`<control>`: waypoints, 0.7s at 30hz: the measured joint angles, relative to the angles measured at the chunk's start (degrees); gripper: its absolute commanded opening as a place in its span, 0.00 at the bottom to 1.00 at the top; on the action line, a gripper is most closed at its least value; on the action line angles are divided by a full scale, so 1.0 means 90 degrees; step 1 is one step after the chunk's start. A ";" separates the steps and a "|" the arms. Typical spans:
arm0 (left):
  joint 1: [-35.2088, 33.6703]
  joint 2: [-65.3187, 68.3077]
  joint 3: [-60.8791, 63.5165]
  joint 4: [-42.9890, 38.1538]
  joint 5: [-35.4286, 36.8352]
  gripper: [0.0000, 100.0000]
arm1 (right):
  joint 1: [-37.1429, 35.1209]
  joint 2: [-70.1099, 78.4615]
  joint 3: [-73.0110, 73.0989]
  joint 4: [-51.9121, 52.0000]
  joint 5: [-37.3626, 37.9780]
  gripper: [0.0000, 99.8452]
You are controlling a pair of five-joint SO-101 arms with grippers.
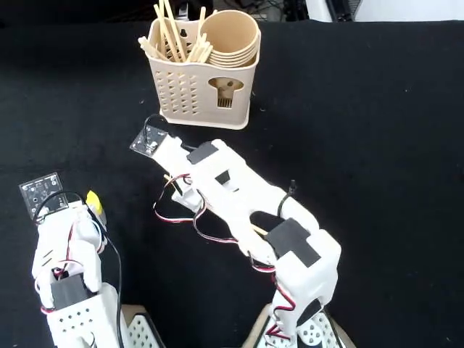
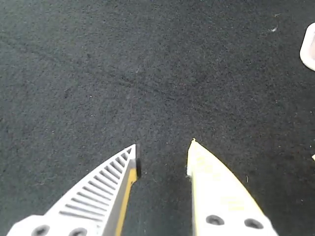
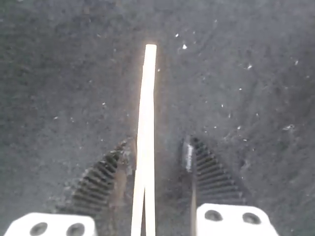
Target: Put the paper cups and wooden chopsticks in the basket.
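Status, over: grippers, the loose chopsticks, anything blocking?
Left gripper open over black cloth. Right gripper open, straddling pale wooden chopstick pair, not clamped. Beige slotted plastic basket holds stacked paper cups, other chopsticks. Nothing in the way.

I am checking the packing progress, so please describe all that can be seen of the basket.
The basket is beige, seemingly plastic, with rows of small slots in its walls and a keyhole-shaped opening in front. It stands upright on the black table, near the far edge. One compartment holds chopsticks, the other stacked cups. Nothing else touches it.
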 measured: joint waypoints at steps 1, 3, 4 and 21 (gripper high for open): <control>0.0000 0.0000 0.0000 0.0000 0.0000 0.18 | -0.0010 0.0010 0.0000 0.0000 0.0000 0.17; 0.0000 0.0000 0.0000 0.0000 0.0000 0.18 | -0.0010 0.0010 -0.0068 0.0000 0.0000 0.17; 0.0000 0.0000 0.0000 0.0000 0.0000 0.18 | -0.0020 0.0010 -0.0137 0.0000 0.0000 0.17; 0.0000 0.0000 0.0000 0.0000 0.0000 0.18 | -0.0205 0.1465 -0.2071 0.0762 0.0010 0.16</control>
